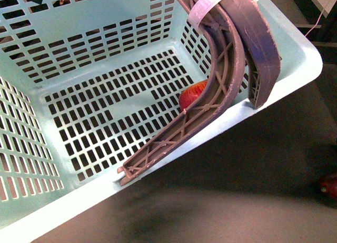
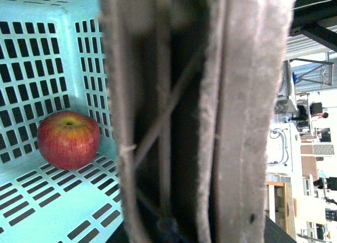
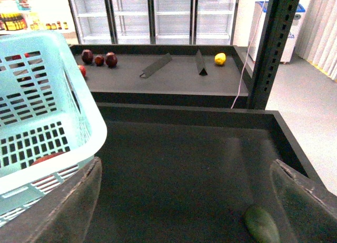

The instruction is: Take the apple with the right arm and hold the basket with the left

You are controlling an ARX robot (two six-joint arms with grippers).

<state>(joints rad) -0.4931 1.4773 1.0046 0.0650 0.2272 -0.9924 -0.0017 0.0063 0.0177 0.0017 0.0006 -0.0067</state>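
Observation:
The basket [image 1: 105, 95] is pale mint-green with slotted walls and floor, and it fills the front view, tilted. Its two brownish-purple ribbed handles [image 1: 231, 64] curve over the near rim. The apple [image 2: 68, 139], bright red with yellow streaks at the stem, lies in a corner of the basket floor. In the front view the apple [image 1: 190, 94] is half hidden behind a handle. My left gripper [image 2: 179, 222] is shut on the basket's handle [image 2: 210, 117], which blocks most of the left wrist view. My right gripper [image 3: 184, 211] hangs open and empty over the dark tray beside the basket [image 3: 79, 117].
A green oblong fruit [image 3: 260, 224] lies on the dark tray near one right fingertip. A dark red fruit [image 1: 329, 185] sits at the front view's right edge. Further off, a shelf holds dark red fruits [image 3: 99, 59], a yellow fruit [image 3: 220, 58] and dividers [image 3: 155, 66]. A dark post [image 3: 271, 48] stands beside it.

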